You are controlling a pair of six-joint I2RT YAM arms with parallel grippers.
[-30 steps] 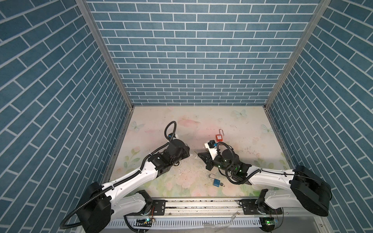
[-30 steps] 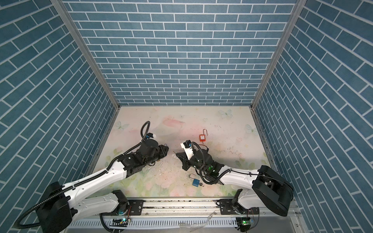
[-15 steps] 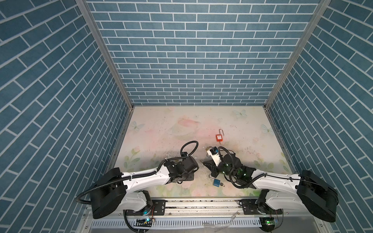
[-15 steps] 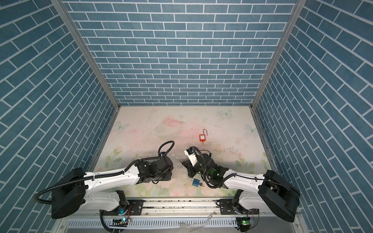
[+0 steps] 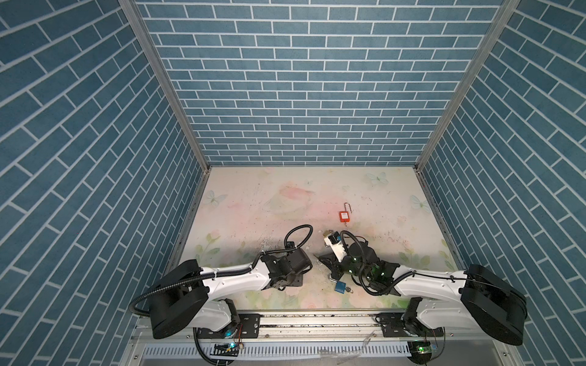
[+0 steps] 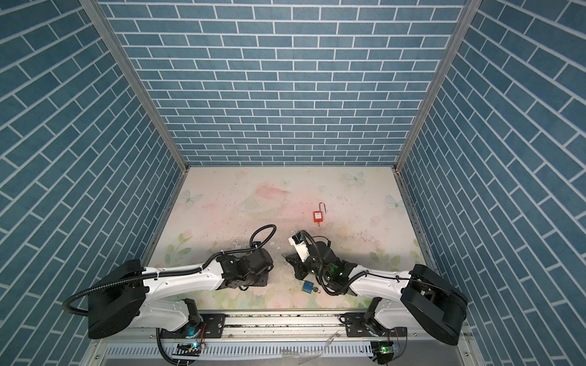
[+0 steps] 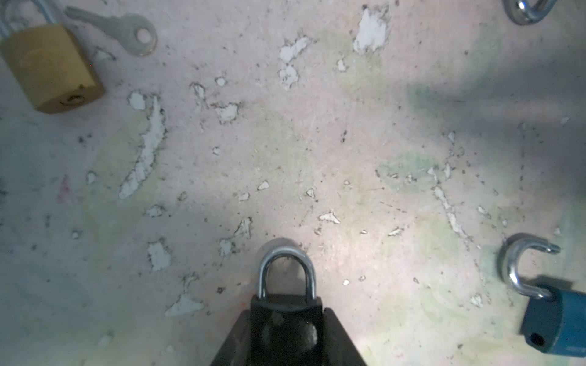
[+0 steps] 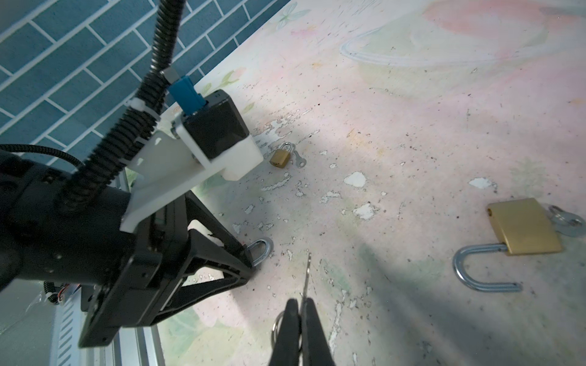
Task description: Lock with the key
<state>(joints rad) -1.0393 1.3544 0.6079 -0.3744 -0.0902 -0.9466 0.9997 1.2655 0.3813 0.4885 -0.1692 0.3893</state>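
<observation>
1. Blue brick walls (image 5: 301,95) box my bench on three sides, filling the upper frame in both top views.
2. Metal corner posts (image 5: 166,85) slant at upper left and upper right.
3. Floral mat (image 5: 285,190) covers my tabletop; white chips (image 7: 146,152) worn through.
4. Metal rail (image 5: 317,326) along the bottom edge.

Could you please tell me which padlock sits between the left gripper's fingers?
The black padlock, its shackle closed; the small brass padlock, large brass padlock, blue padlock and red padlock all lie loose on the table.
</observation>
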